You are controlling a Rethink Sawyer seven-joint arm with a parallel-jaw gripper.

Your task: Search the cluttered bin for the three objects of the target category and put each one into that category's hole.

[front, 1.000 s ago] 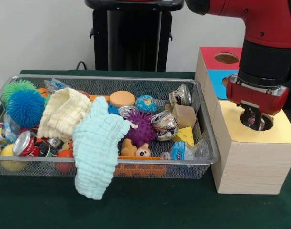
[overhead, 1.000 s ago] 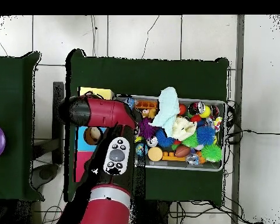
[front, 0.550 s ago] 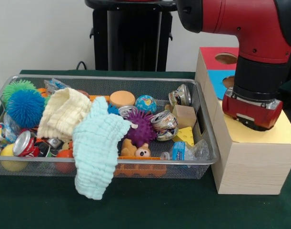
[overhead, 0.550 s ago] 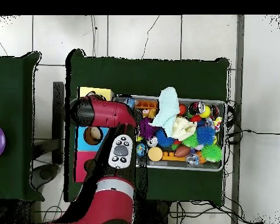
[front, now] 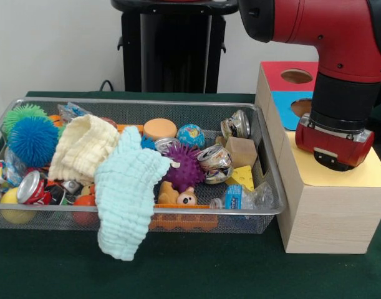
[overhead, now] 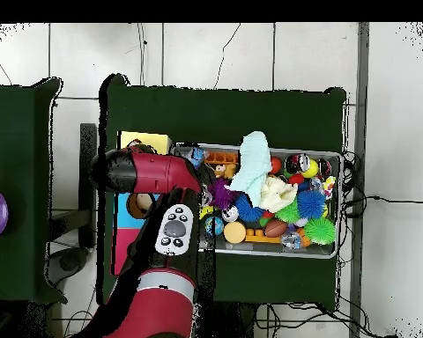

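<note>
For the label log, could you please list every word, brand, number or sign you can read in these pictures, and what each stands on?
None can be read.
Red can at the bin's left end: white lettering, too blurred to read.
Small blue packet at the bin's front right: pale print, too small to read.
Crushed silver cans: markings blurred.
Sorting box: plain coloured panels, no text.

Wire-mesh metal bin (front: pixel 265 187), thin and see-through. Over its front rim hangs a mint cloth (front: pixel 126 193), soft and waffle-textured, beside a ribbed cream cloth (front: pixel 81 148). Crushed cans (front: pixel 215 163) gleam like shiny metal. The purple spiky ball (front: pixel 185 167) looks rubbery, matt. Pale wooden box (front: pixel 327 212), smooth grain, matt coloured top, perhaps paper. The arm (front: pixel 340 37) shows glossy red plastic.
</note>
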